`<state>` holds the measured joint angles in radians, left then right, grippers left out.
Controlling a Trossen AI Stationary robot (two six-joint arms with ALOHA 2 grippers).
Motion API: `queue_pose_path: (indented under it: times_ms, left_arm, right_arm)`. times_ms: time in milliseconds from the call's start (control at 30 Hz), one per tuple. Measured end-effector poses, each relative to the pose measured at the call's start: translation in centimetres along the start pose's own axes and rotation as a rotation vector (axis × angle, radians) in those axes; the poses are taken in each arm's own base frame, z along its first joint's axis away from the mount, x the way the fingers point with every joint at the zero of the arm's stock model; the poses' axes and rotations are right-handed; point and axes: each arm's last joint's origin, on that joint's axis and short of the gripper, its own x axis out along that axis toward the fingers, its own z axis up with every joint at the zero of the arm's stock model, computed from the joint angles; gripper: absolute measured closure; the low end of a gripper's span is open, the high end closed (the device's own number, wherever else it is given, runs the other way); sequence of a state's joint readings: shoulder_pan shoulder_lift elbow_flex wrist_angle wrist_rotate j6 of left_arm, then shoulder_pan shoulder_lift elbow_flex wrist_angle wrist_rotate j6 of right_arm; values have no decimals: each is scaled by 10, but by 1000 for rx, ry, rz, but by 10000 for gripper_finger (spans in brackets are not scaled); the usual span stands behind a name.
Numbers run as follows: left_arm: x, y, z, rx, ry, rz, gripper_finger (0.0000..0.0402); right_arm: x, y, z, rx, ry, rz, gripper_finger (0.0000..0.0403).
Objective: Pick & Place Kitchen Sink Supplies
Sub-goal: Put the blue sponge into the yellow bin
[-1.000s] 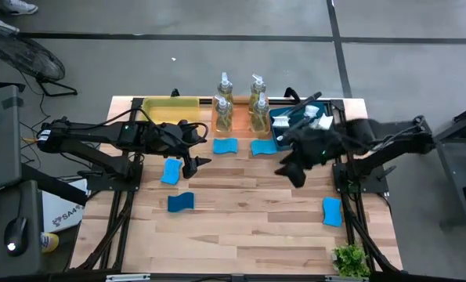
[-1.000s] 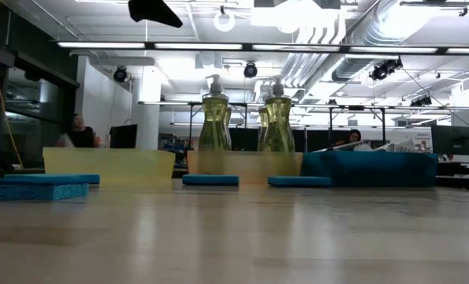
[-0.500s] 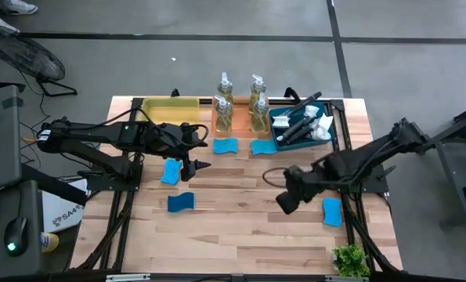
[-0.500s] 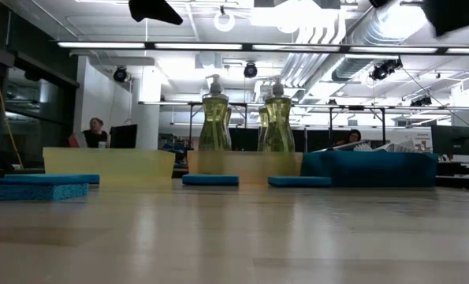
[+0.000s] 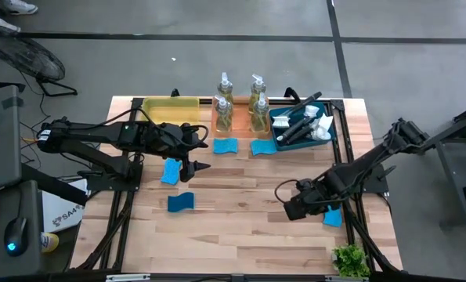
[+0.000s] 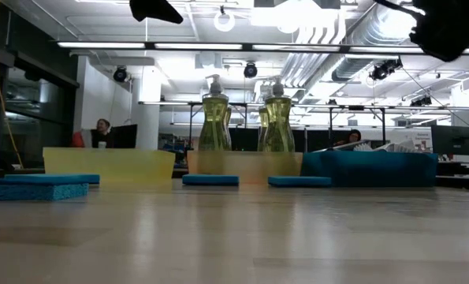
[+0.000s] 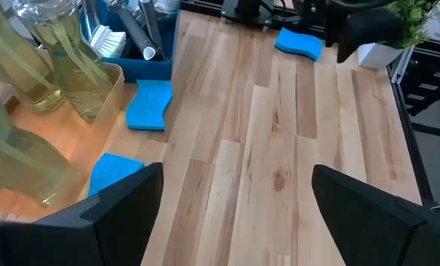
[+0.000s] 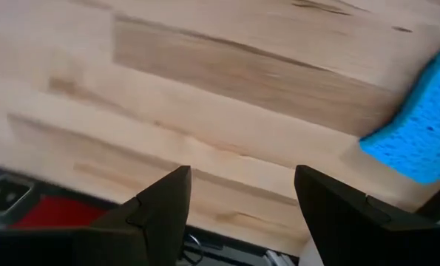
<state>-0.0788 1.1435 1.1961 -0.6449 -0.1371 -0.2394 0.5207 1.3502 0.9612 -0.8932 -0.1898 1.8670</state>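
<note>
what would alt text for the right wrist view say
The right gripper, fingers open and empty, points down at the bare wooden table, with a blue wavy-edged sponge lying off to one side, untouched.

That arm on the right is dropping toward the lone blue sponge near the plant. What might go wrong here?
The right gripper is open but sits beside the sponge, not over it, so it may close on bare wood or nudge the sponge away. The sponge lies near the table's right edge, so a push could slide it off. The plant stands close and might get bumped.
</note>
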Motion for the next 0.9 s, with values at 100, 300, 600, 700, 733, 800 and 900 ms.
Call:
queue_pose_path:
  times_ms: [100, 300, 600, 700, 733, 800, 900]
  left_arm:
    - [0, 0, 0, 0, 0, 0, 62]
    - [0, 0, 0, 1, 0, 0, 62]
    - [0, 0, 0, 10, 0, 1, 62]
    - [0, 0, 0, 10, 0, 1, 62]
    - [0, 0, 0, 11, 0, 1, 62]
    - [0, 0, 0, 11, 0, 1, 62]
    - [0, 0, 0, 11, 0, 1, 62]
  right_arm:
    - [6, -6, 0, 52, -8, -33, 167]
    - [22, -27, 3, 152, -29, -158, 167]
    - [46, -57, 15, 232, -7, -315, 167]
    - [52, -65, 19, 244, -15, -345, 167]
    - [54, -67, 20, 247, -18, -353, 167]
    - [57, -71, 23, 254, -27, -368, 167]
    - [60, -76, 25, 258, -34, -381, 167]
